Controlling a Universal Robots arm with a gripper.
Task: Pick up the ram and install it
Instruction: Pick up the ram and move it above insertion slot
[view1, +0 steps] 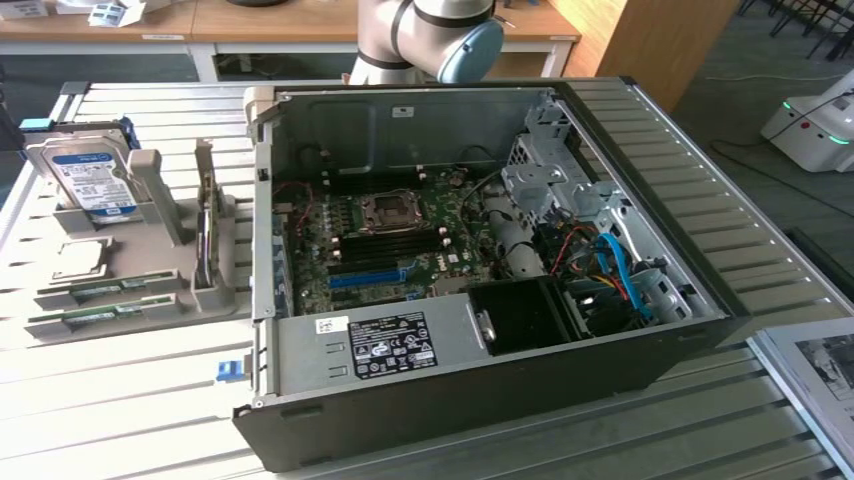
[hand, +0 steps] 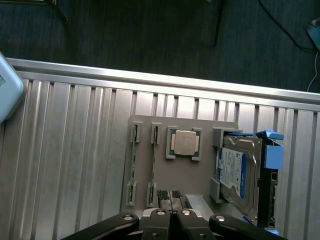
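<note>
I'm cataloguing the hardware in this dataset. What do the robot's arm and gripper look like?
The arm has rounded silver-grey metal segments, with a pale blue cap on one joint. The gripper is black. It is built from linkage bars joined by round silver pins and has ribbed dark pads at the tips.

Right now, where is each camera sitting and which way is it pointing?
Exterior view: off the arm, high up, looking down at the open computer case on the slatted table; the arm's joint shows.
Wrist view: on the wrist, looking down past the shut pincer onto the grey tray.
Shared: that tray with its hard drive, processor and two ram sticks.
</note>
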